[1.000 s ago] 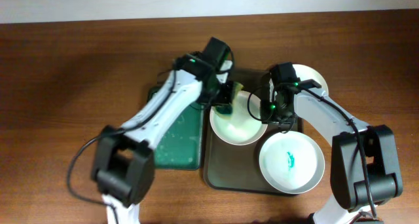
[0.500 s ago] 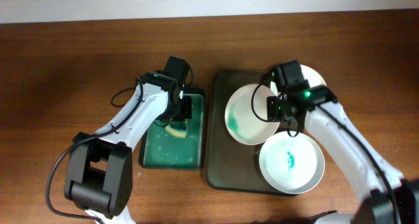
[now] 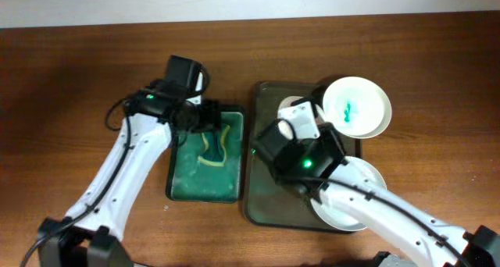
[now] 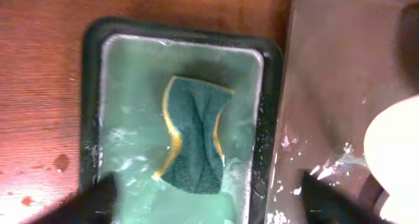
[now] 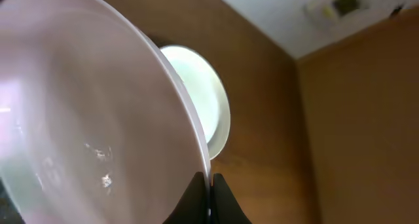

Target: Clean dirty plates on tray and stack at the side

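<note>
My right gripper (image 5: 211,185) is shut on the rim of a white plate (image 5: 98,119). It holds that plate (image 3: 355,107) raised over the back right of the dark tray (image 3: 262,181). The right gripper (image 3: 321,115) sits at the plate's right edge. Another white plate (image 3: 367,179) lies on the tray, mostly under the right arm. A further plate (image 5: 203,99) rests on the wood beyond the held one. My left gripper (image 4: 209,204) is open above the green-and-yellow sponge (image 4: 195,142), which lies loose in the basin.
The green basin (image 3: 183,173) of soapy water sits left of the tray, with the left gripper (image 3: 205,117) and sponge (image 3: 212,146) over it. The raised right arm (image 3: 375,208) crosses the tray from the front right. Bare wood surrounds both containers.
The left gripper carried the sponge from the plate on the tray to the basin and let it go. The right gripper shut on the plate's rim and lifted it up and tilted it.
</note>
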Robot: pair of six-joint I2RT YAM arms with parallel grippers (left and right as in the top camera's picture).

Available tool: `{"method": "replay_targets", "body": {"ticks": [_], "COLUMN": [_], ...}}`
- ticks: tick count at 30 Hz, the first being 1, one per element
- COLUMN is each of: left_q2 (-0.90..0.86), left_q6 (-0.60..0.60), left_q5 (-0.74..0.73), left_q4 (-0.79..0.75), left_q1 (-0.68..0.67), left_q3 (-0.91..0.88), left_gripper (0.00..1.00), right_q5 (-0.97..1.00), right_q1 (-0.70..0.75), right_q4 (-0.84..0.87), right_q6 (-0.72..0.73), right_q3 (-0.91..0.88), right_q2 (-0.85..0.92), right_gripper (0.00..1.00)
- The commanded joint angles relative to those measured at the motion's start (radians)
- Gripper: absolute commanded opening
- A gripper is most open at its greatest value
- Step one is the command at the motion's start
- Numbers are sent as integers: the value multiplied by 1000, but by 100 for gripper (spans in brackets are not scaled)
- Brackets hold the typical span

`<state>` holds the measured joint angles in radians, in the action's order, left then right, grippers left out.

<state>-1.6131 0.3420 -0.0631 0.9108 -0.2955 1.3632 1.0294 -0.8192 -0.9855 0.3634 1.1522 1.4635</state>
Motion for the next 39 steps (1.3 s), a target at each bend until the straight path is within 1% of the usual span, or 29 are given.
{"method": "replay_targets", "body": {"ticks": [1,4,6,24,26,39], "left_q2": [5,5,5,5,5,5], "left_q6": [-2,-2,-1,-2,-1,-1], "left_q5": [37,37,37,37,37,37], "left_q4": [3,2,-5,-5,-5,-5], "left_q1": [4,4,4,4,4,4], "left_q3": [-3,-3,-3,-3,-3,-3], "left_gripper": [99,100,99,99,99,99], "right_q5": [158,222,237,235,235,183], "right_q1": [-75,-125,-130,-128,-127,-102], "right_q4": [-11,-13,-9,22,22,35], "right_q6": [16,16,16,21,64,64], "right_q3": [19,19,19,19,19,19], "right_q2": [-12,-12,-12,-12,-12,-12], "right_gripper": [4,4,4,4,4,4]}}
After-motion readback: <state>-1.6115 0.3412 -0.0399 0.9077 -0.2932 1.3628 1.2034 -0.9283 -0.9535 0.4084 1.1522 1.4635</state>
